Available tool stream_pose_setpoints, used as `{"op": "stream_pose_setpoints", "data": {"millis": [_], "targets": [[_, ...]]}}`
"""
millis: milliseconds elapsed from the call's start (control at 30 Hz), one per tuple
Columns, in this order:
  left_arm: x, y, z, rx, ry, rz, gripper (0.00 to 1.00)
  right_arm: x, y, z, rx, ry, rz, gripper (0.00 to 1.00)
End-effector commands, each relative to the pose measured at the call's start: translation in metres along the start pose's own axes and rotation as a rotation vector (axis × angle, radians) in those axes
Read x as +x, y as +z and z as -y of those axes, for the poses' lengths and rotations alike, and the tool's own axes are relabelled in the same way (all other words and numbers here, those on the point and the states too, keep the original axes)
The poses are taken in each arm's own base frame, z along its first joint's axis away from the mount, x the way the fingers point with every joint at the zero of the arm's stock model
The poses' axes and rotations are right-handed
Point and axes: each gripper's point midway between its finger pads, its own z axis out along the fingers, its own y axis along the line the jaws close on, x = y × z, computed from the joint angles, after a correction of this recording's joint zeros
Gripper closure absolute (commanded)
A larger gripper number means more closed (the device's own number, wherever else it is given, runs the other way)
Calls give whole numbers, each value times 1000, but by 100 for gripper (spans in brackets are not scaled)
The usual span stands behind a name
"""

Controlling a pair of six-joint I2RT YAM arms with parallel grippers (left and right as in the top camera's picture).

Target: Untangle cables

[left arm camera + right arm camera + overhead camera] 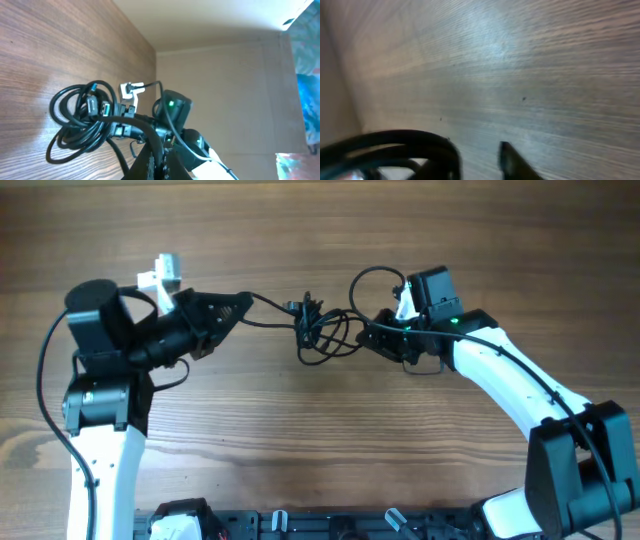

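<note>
The left gripper (246,302) had its jaws pressed together on one strand of the cables (320,332), which hung bunched above the worktop (320,440). Beyond them sat the right gripper (368,335); its jaws were partly spread. A hard pull apart could draw the cables tighter.

I've got the cables (318,332) as thin black cords bunched in a loose knot mid-air (320,450), w/ several overlapping loops. Two strands run off left, pulled fairly straight; the arc up and over to the right is the arm's own camera cable. Left wrist cam: coils (75,122) stacked, small plug ends (93,106) poking out on top. Right wrist cam: just a blurred black curve (395,142), no detail.
</note>
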Motion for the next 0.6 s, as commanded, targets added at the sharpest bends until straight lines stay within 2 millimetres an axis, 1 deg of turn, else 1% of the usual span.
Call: {"op": "stream_pose_setpoints", "data": {"millis": [0, 67, 133, 200, 233, 267, 400, 500, 567], "targets": [[2, -21, 41, 72, 181, 17, 96, 21, 14, 30, -44, -149, -122, 53], [6, -13, 30, 51, 177, -22, 96, 31, 10, 3, -208, -207, -174, 50], [11, -3, 16, 26, 165, -71, 96, 35, 2, -23, -360, -237, -202, 50], [16, 9, 0, 2, 149, -125, 96, 36, -9, -45, -495, -265, -221, 49], [18, 16, -8, -9, 140, -153, 96, 38, -18, -61, -593, -278, -241, 48], [22, 24, -18, -24, 123, -190, 96, 38, -25, -71, -649, -278, -256, 48], [38, 48, -41, -46, 115, -298, 96, 37, -46, -97, -793, -265, -310, 46], [48, 60, -47, -45, 145, -349, 96, 33, -51, -103, -809, -230, -327, 46], [53, 66, -48, -47, 150, -367, 96, 29, -48, -103, -782, -183, -317, 46]]}}
